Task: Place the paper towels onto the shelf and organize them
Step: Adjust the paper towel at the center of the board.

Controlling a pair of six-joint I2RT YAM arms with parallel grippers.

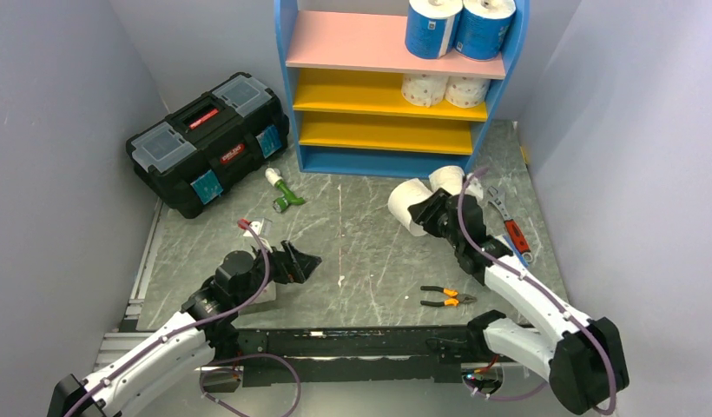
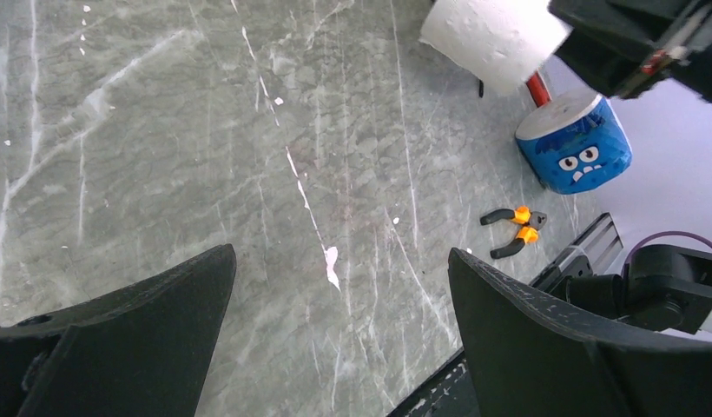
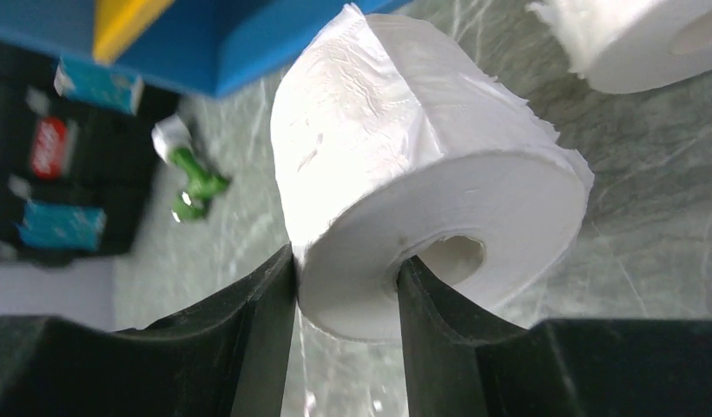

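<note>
White roll (image 1: pixel 407 201) pinched by right gripper (image 3: pixel 344 269): one finger inside the core, the other outside against the paper. Roll is in front of shelf (image 1: pixel 286 87), near the right end of its base. Second white roll (image 1: pixel 448 180) lies just behind it on table (image 1: pixel 361 234). Two blue rolls (image 1: pixel 432 26) stand on pink board (image 1: pixel 352 43); two dotted rolls (image 1: pixel 425 88) lie on upper yellow board (image 1: pixel 352 95). Left gripper (image 1: pixel 305 261) spread wide over table, well apart from the rolls. Pliers (image 1: pixel 446 298) beside right arm; toolbox (image 1: pixel 209 139) left of shelf.
</note>
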